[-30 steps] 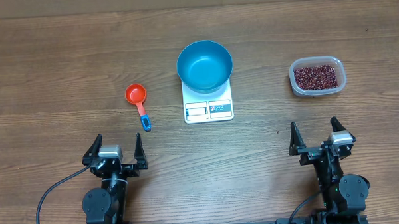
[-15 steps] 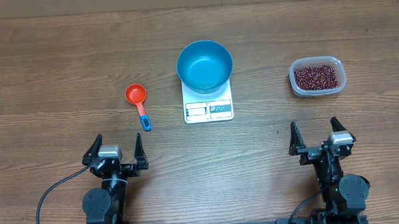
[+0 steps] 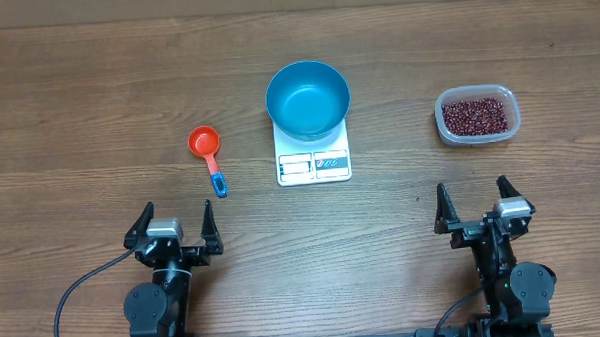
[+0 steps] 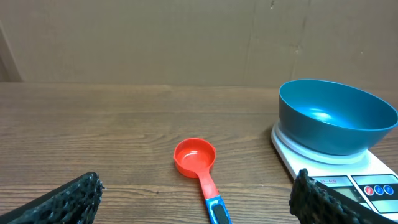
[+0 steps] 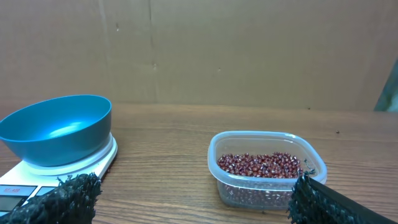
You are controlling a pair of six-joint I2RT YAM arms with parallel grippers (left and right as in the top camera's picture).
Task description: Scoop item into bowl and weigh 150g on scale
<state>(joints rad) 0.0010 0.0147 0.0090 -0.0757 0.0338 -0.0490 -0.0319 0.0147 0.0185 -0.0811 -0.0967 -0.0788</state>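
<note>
Ahead of both hands, nothing has stirred over the last second: the job is yet to begin.
My left hand point(image 3: 174, 215) and my right hand point(image 3: 471, 197) sit parked at the near edge of the surface point(image 3: 77, 96), both spread wide and holding nothing, exactly as they were a moment ago. The beans point(image 3: 476, 114) lie heaped in the clear tub point(image 3: 514, 124) straight ahead of my right hand, untouched. The blue bowl point(image 3: 308, 98) stands empty on the scale point(image 3: 314, 166), ahead and between my two hands. The red scoop point(image 3: 207, 147) lies flat just ahead of my left hand, a touch to its right. I'd say the scoop must be picked up first, and the left hand is nearest.
</note>
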